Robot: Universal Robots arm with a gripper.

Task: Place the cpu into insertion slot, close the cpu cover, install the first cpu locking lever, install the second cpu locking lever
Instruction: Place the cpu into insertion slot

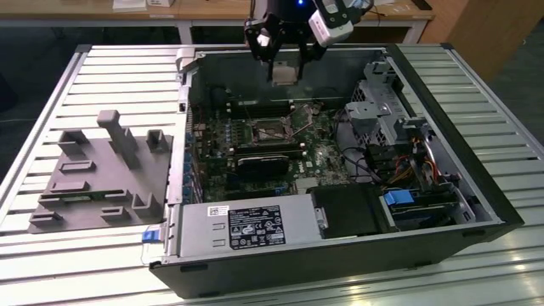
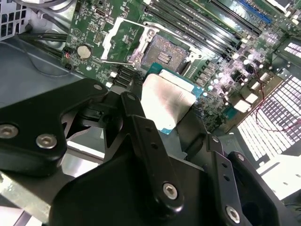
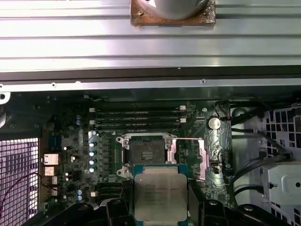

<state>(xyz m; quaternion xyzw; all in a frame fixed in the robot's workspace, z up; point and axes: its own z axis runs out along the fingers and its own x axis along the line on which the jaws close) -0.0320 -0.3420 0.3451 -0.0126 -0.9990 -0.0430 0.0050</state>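
Gripper (image 1: 285, 65) is pinching the small flat square silver-topped cpu (image 1: 283, 75) above the open black computer case (image 1: 340, 271) in the exterior view. Second wrist view: chip hangs near the square black-rimmed insertion slot (image 2: 164, 51). First wrist view: slot bare, thin silver frame cpu cover (image 3: 208, 155) flipped open beside it.

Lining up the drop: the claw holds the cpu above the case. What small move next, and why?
Probably ease the cpu down toward the insertion slot, watching alignment. The claw grips it well above the board, and the slot lies uncovered, its dark centre bare.
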